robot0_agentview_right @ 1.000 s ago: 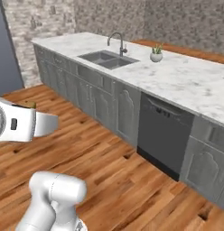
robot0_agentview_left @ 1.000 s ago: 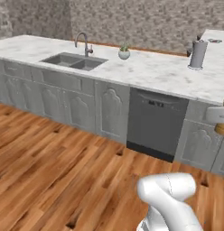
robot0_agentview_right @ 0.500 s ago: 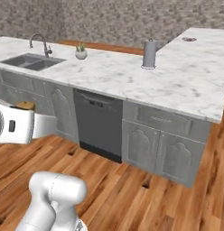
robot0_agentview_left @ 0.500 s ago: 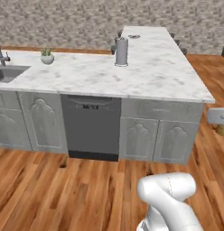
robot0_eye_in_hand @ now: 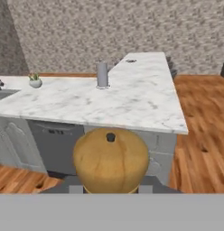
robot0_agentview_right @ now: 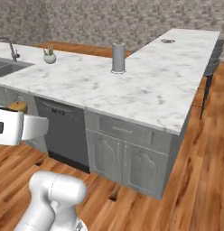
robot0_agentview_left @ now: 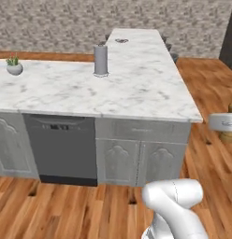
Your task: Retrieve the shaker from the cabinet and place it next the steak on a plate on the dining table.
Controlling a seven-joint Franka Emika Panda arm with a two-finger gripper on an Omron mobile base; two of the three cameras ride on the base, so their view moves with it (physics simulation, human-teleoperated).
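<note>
- On the dining table (robot0_agentview_left: 136, 88), a grey cylinder (robot0_agentview_left: 100, 59) stands at mid-counter; a small potted plant (robot0_agentview_left: 14, 66) sits toward 9 o'clock, the plate (robot0_agentview_left: 120, 40) at the far 12 o'clock end.
- Right base view adds a sink faucet (robot0_agentview_right: 9, 47) at 10 o'clock.
- Hand view: the gripper (robot0_eye_in_hand: 110, 189) is clamped on the shaker (robot0_eye_in_hand: 111, 159), its rounded top at 6 o'clock.

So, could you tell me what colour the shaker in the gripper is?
Golden-brown wood, with a small dark knob on top; the shaker shows best in the hand view.
</note>
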